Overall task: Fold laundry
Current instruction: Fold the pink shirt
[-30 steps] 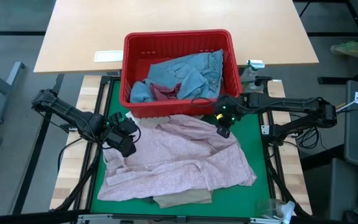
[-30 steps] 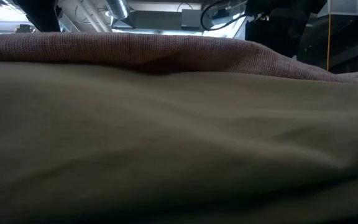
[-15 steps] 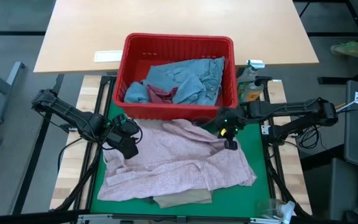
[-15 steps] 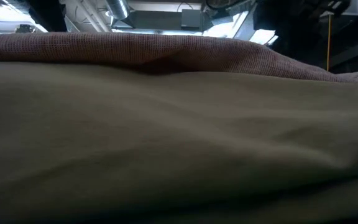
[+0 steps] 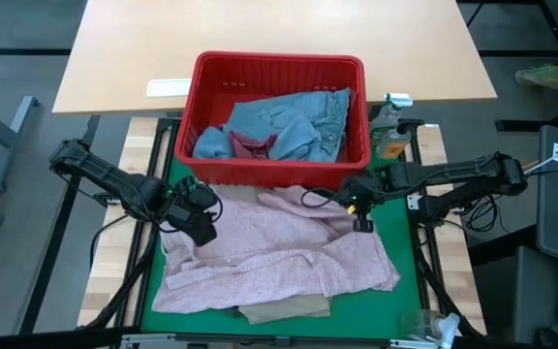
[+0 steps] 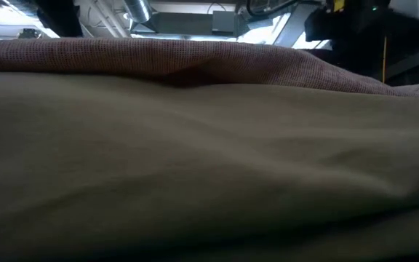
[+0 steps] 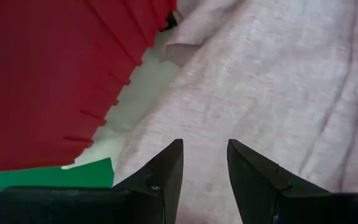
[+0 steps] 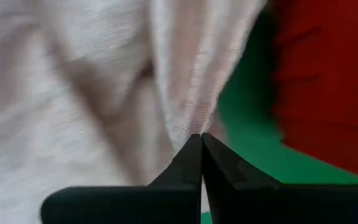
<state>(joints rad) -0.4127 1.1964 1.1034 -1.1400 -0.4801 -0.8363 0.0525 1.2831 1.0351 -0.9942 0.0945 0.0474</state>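
- Pink top (image 5: 279,250) spread flat on the green mat of the bench (image 5: 159,145), long axis running left to right, front edge toward the camera side; beige trousers (image 5: 284,312) poking out under its near hem.
- Jeans (image 5: 294,121) plus a dark red piece sit in the red basket (image 5: 277,173), just behind the pink top.
- Right claw (image 5: 360,215) sits at the top's far right corner, fingers pressed tight together; right wrist view shows a raised fold of pink fabric running right up to the tips, so probably pinching that ridge, not certain.
- Left claw (image 5: 200,215) rests over the far left edge of the top, fingers parted with nothing between them (image 7: 202,174); fabric directly ahead and below, basket wall just beside.
- Both claws flank the far edge, one at each end; left is nearer the left corner, right nearer the right corner. Next move likely turns on lifting that far edge across the short axis toward the near hem.
- Versus a second ago: right claw has pulled back from the basket's front wall and down onto the cloth; basket has shifted slightly further onto the mat; left claw unchanged.
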